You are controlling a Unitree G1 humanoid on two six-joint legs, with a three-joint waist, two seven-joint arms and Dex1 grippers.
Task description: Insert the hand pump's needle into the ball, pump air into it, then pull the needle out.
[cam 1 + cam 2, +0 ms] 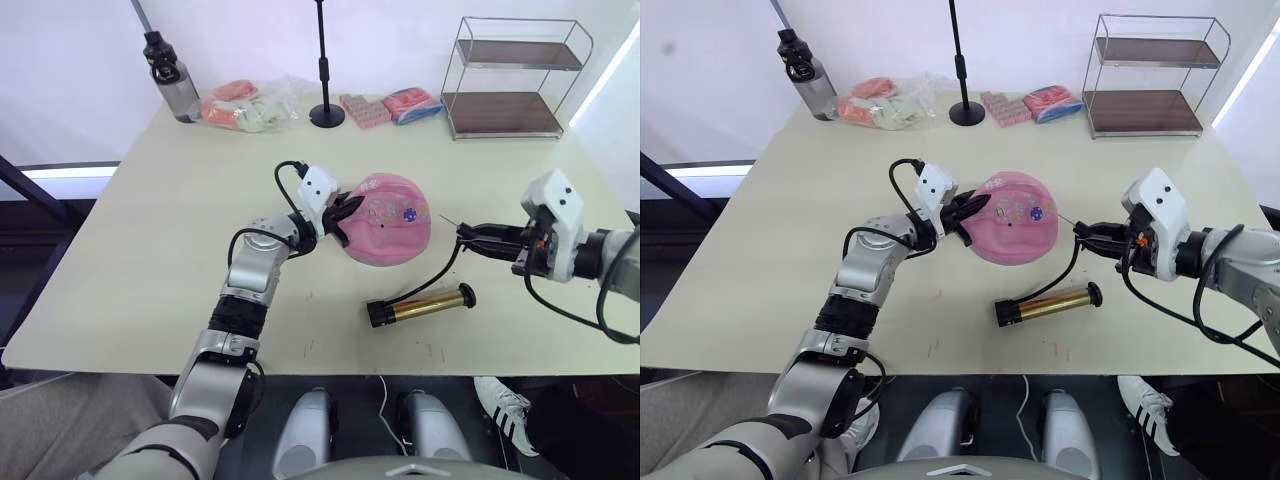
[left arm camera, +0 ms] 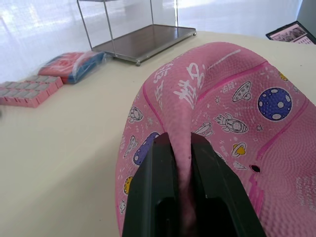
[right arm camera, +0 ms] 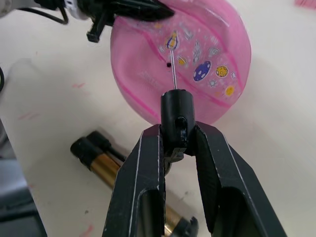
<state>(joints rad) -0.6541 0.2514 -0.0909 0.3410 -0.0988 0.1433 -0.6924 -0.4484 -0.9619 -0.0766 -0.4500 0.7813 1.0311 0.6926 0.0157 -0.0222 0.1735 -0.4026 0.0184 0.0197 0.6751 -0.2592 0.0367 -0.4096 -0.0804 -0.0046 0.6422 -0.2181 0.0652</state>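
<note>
Left wrist view shows the left gripper [image 2: 183, 148] pinching a fold of the soft pink ball [image 1: 385, 219] (rockets, planets, black valve dot) mid-tabletop, while the right gripper [image 3: 177, 140] clamps the hose tip, needle [image 3: 172, 68] just short of it, gold hand pump [image 1: 420, 303] toward the near edge.

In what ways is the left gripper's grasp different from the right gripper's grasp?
The left gripper pinches a fold of the pink ball; the right gripper clamps the black needle holder of the hose. The left touches the ball; the right stays apart, needle aimed at it. Both are shut on something.
</note>
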